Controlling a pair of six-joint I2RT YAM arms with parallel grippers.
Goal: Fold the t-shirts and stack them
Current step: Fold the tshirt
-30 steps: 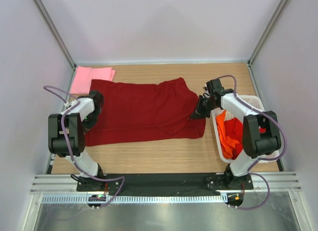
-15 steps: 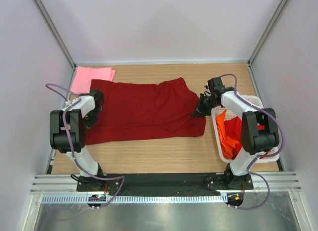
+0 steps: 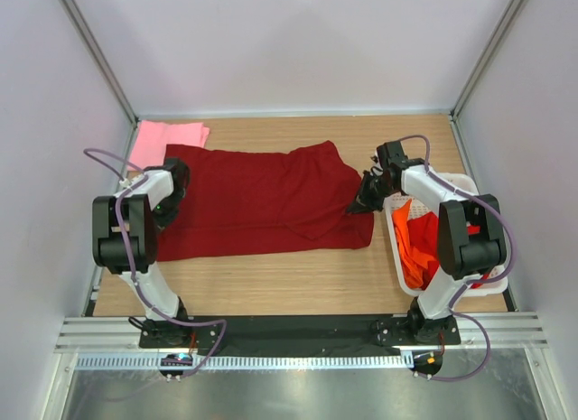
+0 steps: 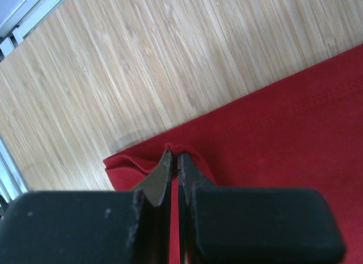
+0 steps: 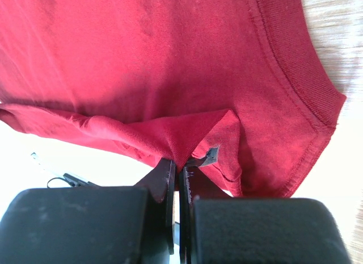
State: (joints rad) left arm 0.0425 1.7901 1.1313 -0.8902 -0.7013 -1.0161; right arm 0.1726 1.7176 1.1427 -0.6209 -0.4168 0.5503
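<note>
A dark red t-shirt (image 3: pixel 262 201) lies spread across the middle of the table. My left gripper (image 3: pixel 165 212) is shut on a pinch of its left edge (image 4: pixel 176 151), low over the wood. My right gripper (image 3: pixel 363 201) is shut on a fold of its right edge (image 5: pixel 187 147) next to the collar. A light pink t-shirt (image 3: pixel 163 140) lies folded at the far left, partly under the dark red one. A bright red and an orange t-shirt (image 3: pixel 415 244) lie bunched in the basket.
The white slotted basket (image 3: pixel 461 182) stands at the right edge of the table, close to my right arm. Bare wood (image 3: pixel 289 280) shows in front of the shirt and along the back.
Both grippers still hold the dark red shirt, and its front edge lies about where it was. The left gripper has crept slightly toward the back.
</note>
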